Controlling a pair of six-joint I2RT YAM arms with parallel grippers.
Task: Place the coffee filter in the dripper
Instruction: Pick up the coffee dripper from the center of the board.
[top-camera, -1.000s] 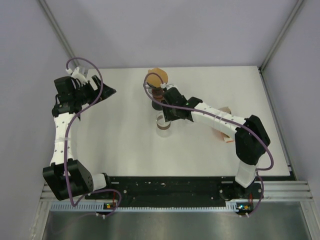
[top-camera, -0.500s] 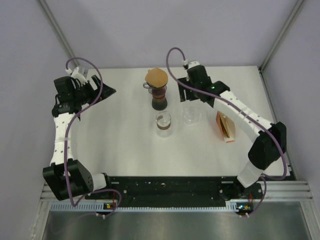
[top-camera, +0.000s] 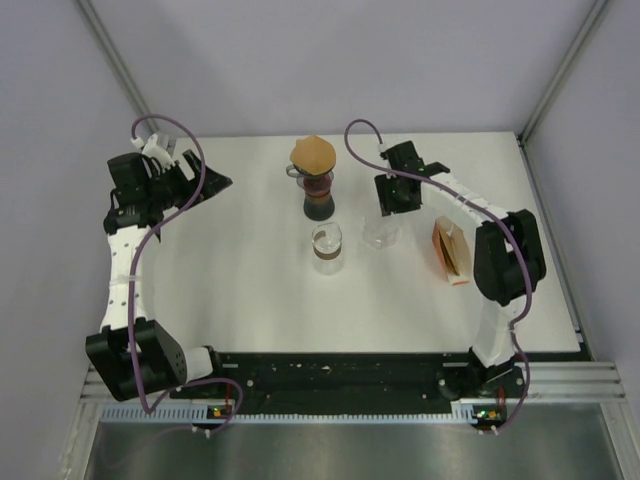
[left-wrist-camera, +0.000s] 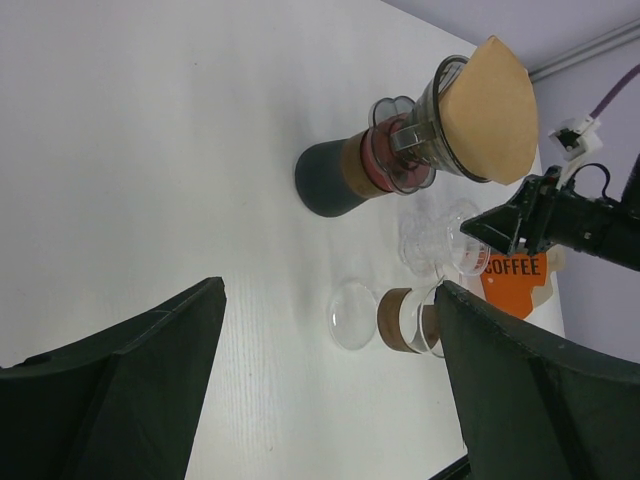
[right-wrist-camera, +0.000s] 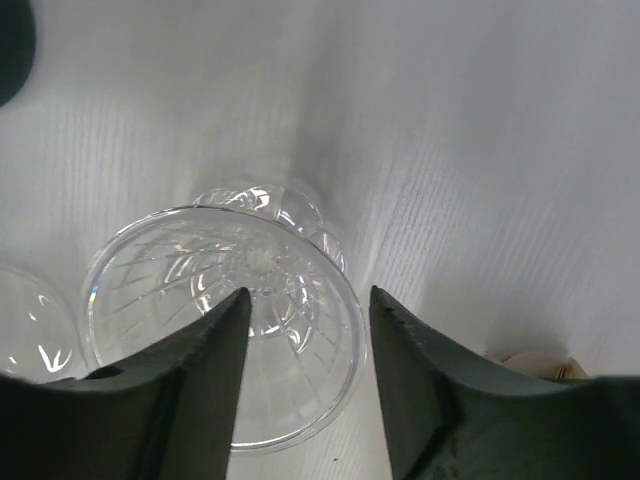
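Observation:
The brown paper coffee filter (top-camera: 314, 153) sits in a clear handled dripper (left-wrist-camera: 425, 130) on top of a dark server (top-camera: 318, 200), and stands out above the rim; it also shows in the left wrist view (left-wrist-camera: 490, 105). A second, clear cut-glass dripper (top-camera: 381, 233) stands to the right of it on the table. My right gripper (top-camera: 393, 197) is open and empty just behind and above this glass dripper (right-wrist-camera: 235, 330), its fingers (right-wrist-camera: 190, 400) on either side of the rim's right part. My left gripper (top-camera: 207, 186) is open and empty, raised at the far left.
A glass cup with a brown band (top-camera: 327, 248) stands in front of the server. An orange coffee pack (top-camera: 452, 253) lies at the right and reads COFFEE in the left wrist view (left-wrist-camera: 512, 272). The cup's rim shows at the right wrist view's left edge (right-wrist-camera: 30, 335).
My right arm left the filter and server at the centre, swung to the back right, then came down over the clear glass dripper. The filter stays on the server. The left arm has not moved.

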